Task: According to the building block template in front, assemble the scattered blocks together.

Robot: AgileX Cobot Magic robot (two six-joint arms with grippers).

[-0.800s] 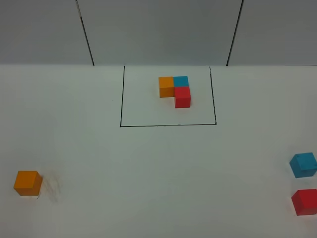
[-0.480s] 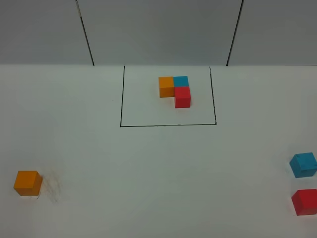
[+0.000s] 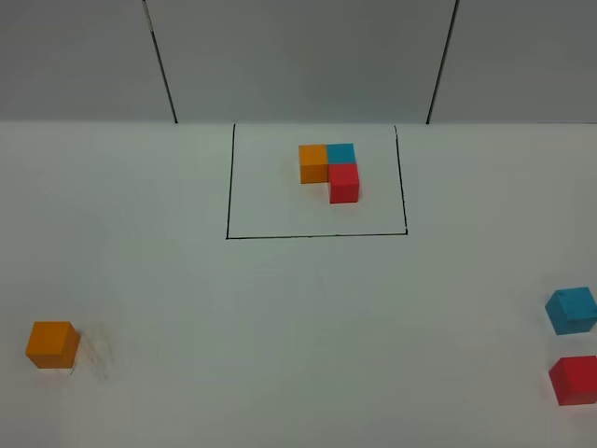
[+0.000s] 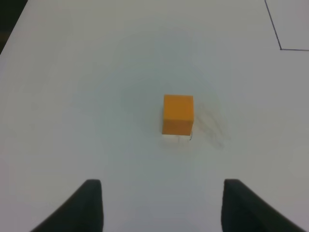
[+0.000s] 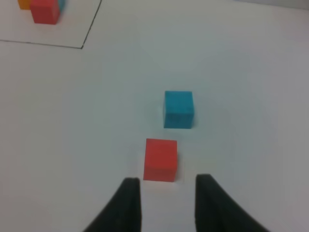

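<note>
The building block template, an L of orange, cyan-blue and red cubes, sits inside a thin black rectangle at the far middle of the table. The loose orange cube lies near left. The loose blue cube and red cube lie near right, apart from each other. Neither gripper shows in the exterior high view. My left gripper is open and empty, with the orange cube ahead of it. My right gripper is open and empty, just behind the red cube, with the blue cube beyond.
The table is white. A grey back wall with two dark seams rises behind it. A faint smudge marks the table beside the orange cube. The table's edge and a corner of the rectangle show in the left wrist view.
</note>
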